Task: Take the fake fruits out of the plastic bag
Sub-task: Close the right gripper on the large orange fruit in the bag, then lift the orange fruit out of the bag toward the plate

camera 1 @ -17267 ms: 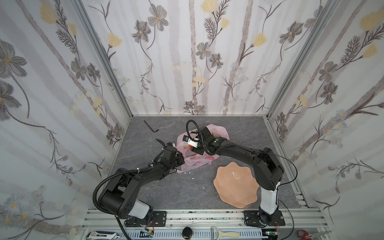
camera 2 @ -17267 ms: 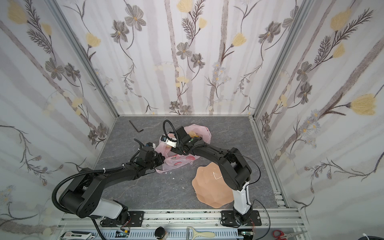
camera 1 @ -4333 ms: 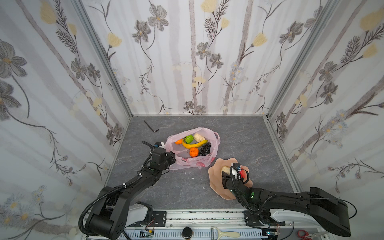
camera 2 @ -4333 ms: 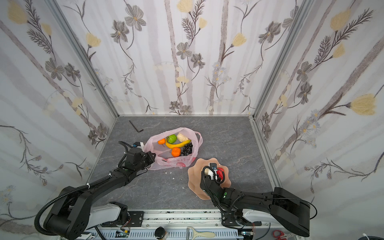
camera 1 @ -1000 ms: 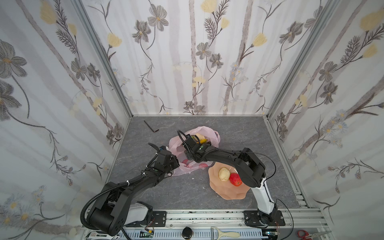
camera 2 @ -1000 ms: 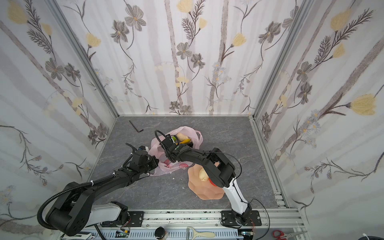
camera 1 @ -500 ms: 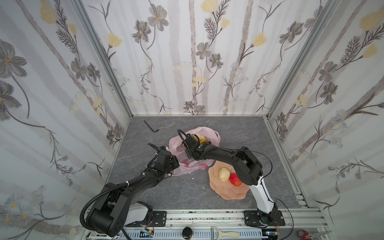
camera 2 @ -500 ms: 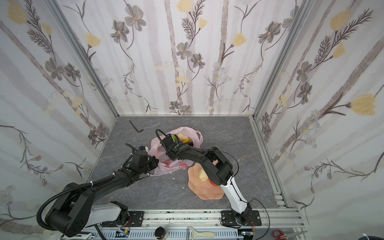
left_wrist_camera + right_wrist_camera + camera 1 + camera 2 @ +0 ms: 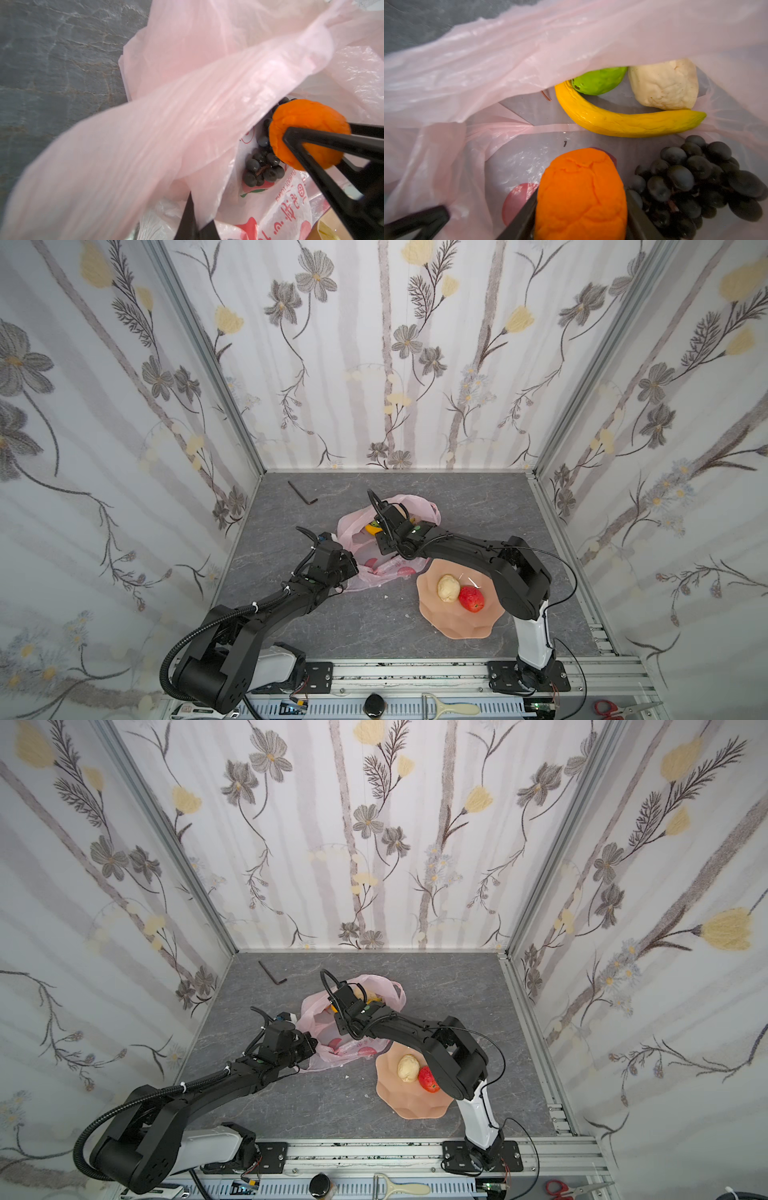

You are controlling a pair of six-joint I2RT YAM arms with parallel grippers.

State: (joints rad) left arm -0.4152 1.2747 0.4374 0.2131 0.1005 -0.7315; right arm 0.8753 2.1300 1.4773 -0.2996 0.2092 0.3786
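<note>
the right claw (image 9: 582, 193) is inside the plastic bag (image 9: 386, 574), its two black fingers pressed against either side of an orange ball (image 9: 579, 170). a second ago it stood wider, and now it is clamped on that ball. a few seconds back this arm was over the dish with the red fruit. the left claw (image 9: 196, 227) has kept its place at the bag's rim, fingers together with the thin film pinched between them, so a band of film stretches taut and the mouth is open. the orange ball is matte and lumpy, creased like kneaded dough. deeper in the bag lie a glossy, curved yellow banana (image 9: 612, 122), a smooth green fruit (image 9: 600, 81) touching the banana's end, a rough beige lump (image 9: 664, 85) and a dark grape bunch (image 9: 695, 182) of shiny round beads just beside the held ball. the bag is translucent pale pink, crinkled, with red prints. just beside the bag on the grey, veined surface (image 9: 374, 626) sits a peach scalloped dish (image 9: 457, 628) holding a beige ball (image 9: 449, 588) and the red fruit (image 9: 471, 599), touching. a bent hex key (image 9: 302, 493) lies apart from the bag, toward the back wall.
</note>
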